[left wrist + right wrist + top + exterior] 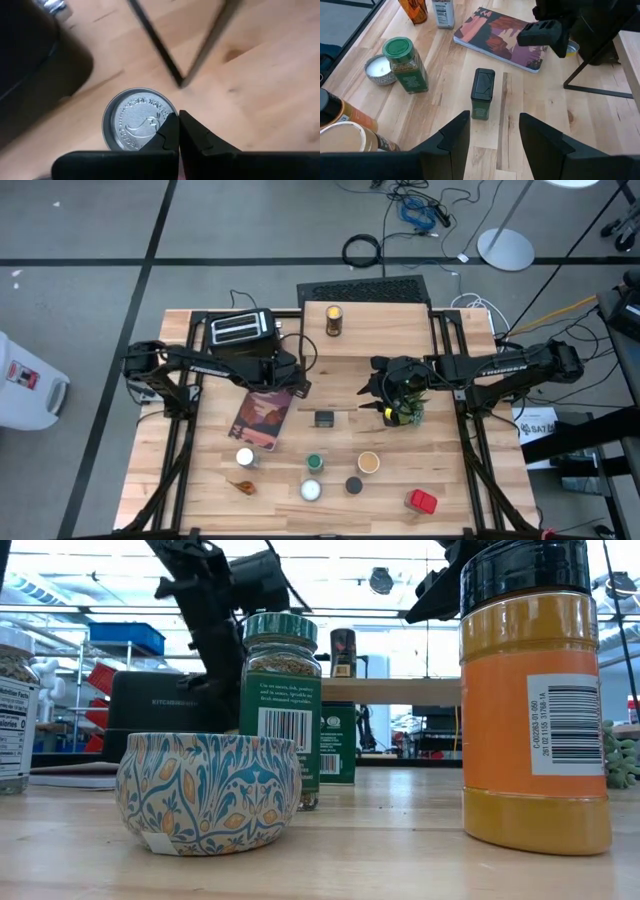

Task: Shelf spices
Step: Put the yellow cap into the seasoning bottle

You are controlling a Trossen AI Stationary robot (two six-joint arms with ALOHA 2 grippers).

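The shelf point(385, 330) has a light wooden top and black legs, and one dark jar point(334, 320) stands on it. My left gripper point(178, 131) is shut above a round silver tin point(131, 122) that stands on the table by a shelf leg point(159, 47). My right gripper point(492, 131) is open, hovering short of an upright dark green tin with a black top point(482, 92). Nearer the table's near edge stand several spices: a green-topped jar point(405, 65), a tan-topped one point(368, 463), a black-topped one point(353, 485) and a red one point(421, 501). My left gripper has its shut fingertips point(170, 127) over the rim of the silver tin's lid point(150, 120), pointing down from above. I cannot tell whether they touch it.
The black toaster point(240, 330) stands left of the shelf. The reddish book point(265, 418) lies flat beside my left gripper. The potted plant point(405, 412) sits under my right arm. A patterned tin point(210, 790) and an orange jar point(535, 690) stand close to the near edge.
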